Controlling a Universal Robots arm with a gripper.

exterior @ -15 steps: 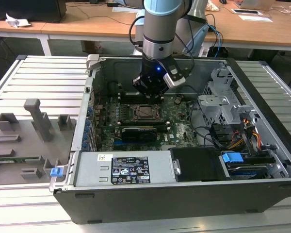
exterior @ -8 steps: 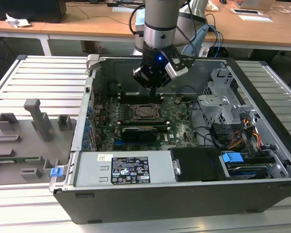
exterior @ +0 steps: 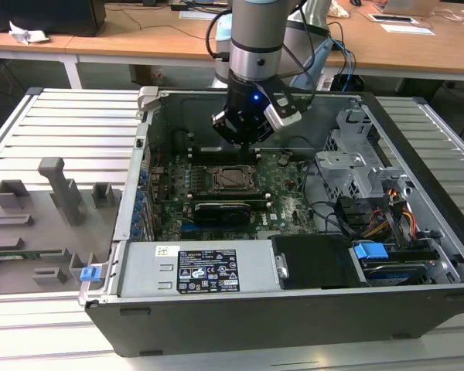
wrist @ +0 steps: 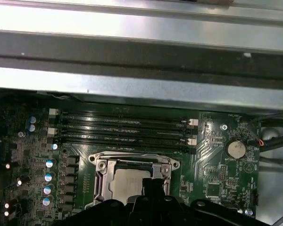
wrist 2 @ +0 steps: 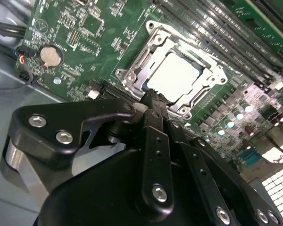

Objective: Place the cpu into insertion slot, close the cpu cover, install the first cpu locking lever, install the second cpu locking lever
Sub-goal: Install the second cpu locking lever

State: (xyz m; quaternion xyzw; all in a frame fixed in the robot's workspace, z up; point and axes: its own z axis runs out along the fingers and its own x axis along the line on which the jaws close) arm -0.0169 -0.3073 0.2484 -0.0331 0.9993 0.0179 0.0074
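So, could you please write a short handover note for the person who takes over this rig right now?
Gripper: jaws shut and empty, tips low over the edge of the insertion slot inside the open computer case.
The cpu: already seated in the slot, metal face up, seen in both wrist views.
The cpu cover: appears closed, its frame lying flat around the chip.
Locking levers: I cannot tell from these views whether either is latched; check before going on.
Done: cpu placed, cover apparently down.
Left: confirm and finish both levers.
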